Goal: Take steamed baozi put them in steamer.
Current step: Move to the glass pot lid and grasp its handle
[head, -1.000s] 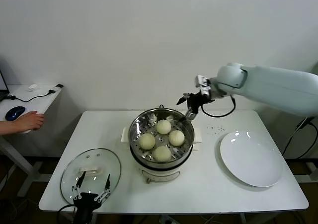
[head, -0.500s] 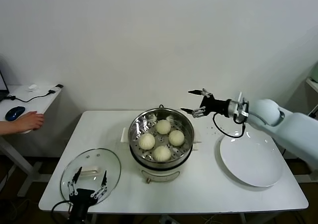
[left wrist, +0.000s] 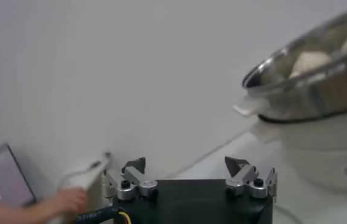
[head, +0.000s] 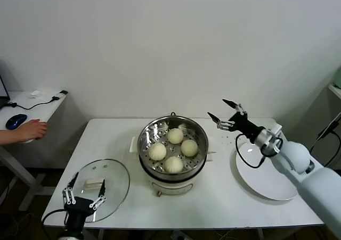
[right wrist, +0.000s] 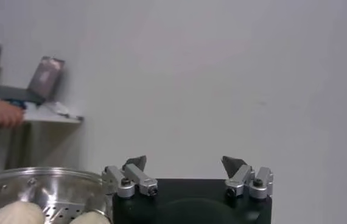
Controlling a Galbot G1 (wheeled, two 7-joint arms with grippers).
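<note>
All four steamed baozi (head: 172, 149) sit on the perforated tray inside the steamer (head: 173, 171), at the middle of the desk (head: 224, 203).

Change over the last second: the right pincer (head: 222, 113), which was at the steamer's far rim, has pulled away to the right and now hangs in the air beside the steamer, toward the white plate (head: 269, 176). Its fingers stand wide apart and hold nothing. The plate, right of the steamer, is bare.

The left pincer (head: 83, 196) has risen a little higher at the near edge of the desk, left of the steamer, over the near rim of the glass lid (head: 98, 187). It is also spread open and empty.

Judgement: with no bun left outside the steamer and the right arm retreating empty, the loading looks finished. If anything remains, it would be closing the steamer with the lid, which the task sentence does not ask for.

Bystander's hand (head: 31, 129) rests on the side table, far left of the steamer.
</note>
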